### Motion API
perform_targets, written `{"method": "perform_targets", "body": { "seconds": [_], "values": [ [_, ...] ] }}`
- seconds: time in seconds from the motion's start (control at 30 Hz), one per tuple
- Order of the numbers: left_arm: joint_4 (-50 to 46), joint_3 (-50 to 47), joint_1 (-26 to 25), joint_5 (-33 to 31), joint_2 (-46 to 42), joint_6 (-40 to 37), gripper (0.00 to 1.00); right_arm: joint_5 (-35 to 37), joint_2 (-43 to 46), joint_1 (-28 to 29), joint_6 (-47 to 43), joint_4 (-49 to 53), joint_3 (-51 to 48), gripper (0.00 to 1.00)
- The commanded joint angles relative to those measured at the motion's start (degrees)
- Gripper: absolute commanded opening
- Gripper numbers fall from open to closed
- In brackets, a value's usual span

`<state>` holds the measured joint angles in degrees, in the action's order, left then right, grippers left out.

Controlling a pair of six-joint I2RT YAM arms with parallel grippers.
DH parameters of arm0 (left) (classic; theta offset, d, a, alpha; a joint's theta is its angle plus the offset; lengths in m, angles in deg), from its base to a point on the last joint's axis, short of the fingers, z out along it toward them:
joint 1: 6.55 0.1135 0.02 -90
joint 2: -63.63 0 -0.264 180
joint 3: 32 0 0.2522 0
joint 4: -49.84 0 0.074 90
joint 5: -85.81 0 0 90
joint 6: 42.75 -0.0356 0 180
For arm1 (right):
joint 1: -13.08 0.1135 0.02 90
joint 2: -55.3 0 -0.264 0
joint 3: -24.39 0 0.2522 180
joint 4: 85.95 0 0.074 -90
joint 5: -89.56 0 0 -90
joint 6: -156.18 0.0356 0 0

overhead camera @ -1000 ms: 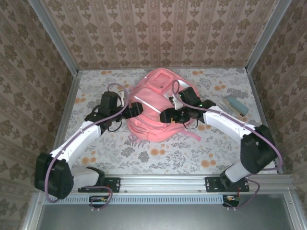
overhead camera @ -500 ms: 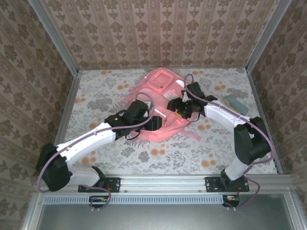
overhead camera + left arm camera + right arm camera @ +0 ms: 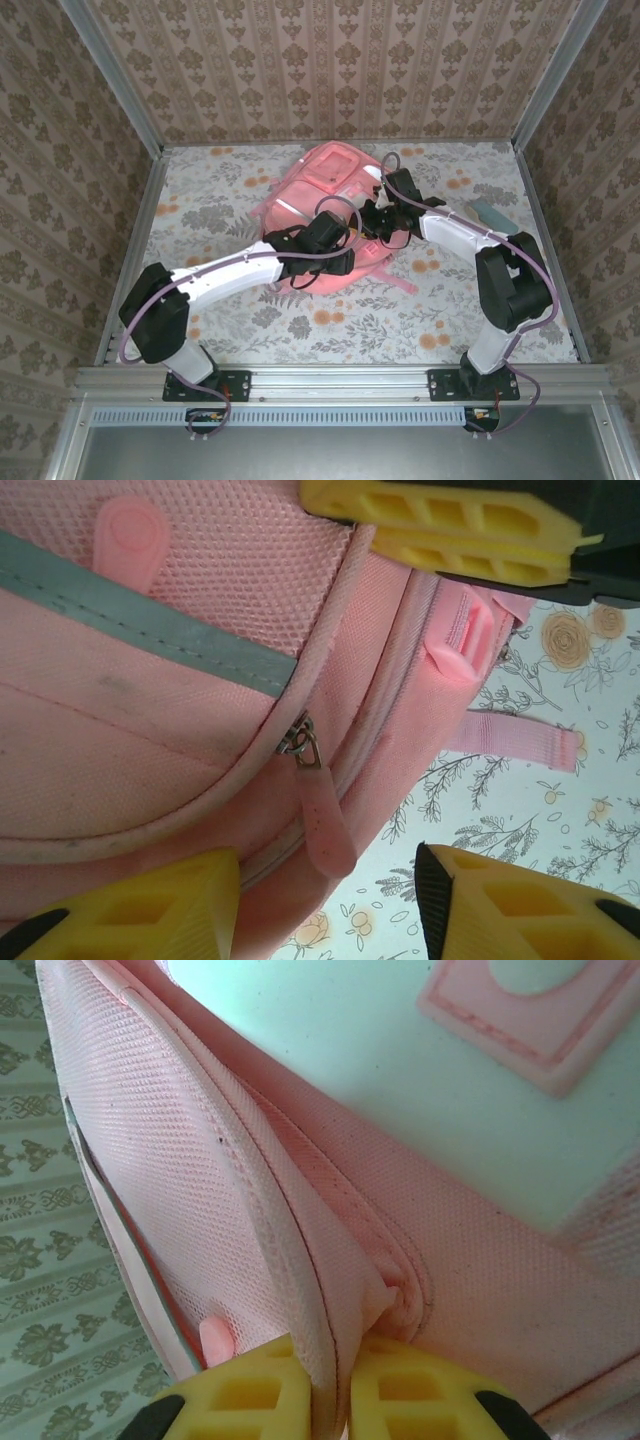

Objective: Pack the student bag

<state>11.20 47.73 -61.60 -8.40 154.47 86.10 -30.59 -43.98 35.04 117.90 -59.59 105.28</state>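
Left pincer (image 3: 328, 865) has swung in over the student bag (image 3: 320, 185), jaws half-spread either side of the zip pull (image 3: 322, 820) (not gripped yet). Right pincer (image 3: 322, 1358), just beyond, has pinched shut on a bag fold, so unzipping looks next. Bag lies centre-far on the table (image 3: 450, 310), near the back wall (image 3: 340, 70); open room in front and left.

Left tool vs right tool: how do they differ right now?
Left tool stands open, its yellow fingers astride a zip pull, pinching nothing; right tool is shut on a seam fold of the pink backpack. Left tool is by the grey stripe; right tool by the pale patch. Both have yellow fingers and work the same backpack.
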Motion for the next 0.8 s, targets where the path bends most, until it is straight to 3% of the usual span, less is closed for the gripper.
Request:
{"method": "perform_targets", "body": {
  "seconds": [0.0, 0.17, 0.4, 0.77],
  "values": [
    [-1.3, 2.8, 0.0, -2.0, 1.3, 1.2, 0.49, -4.0, 0.1, 0.5, 0.8, -5.0, 2.0, 0.13],
    [-3.8, 4.3, 0.2, -3.9, 2.9, 2.9, 0.38, -4.1, 0.5, 1.1, 1.2, -5.3, 2.1, 0.12],
    [-6.8, 5.1, 0.9, -4.1, 4.1, 4.3, 0.34, -3.9, 0.8, 1.5, 1.3, -5.2, 2.5, 0.11],
    [-8.1, 5.7, 1.3, -3.9, 4.2, 4.2, 0.12, -2.6, 1.3, 1.6, 1.0, -4.0, 2.9, 0.08]
  ]
}}
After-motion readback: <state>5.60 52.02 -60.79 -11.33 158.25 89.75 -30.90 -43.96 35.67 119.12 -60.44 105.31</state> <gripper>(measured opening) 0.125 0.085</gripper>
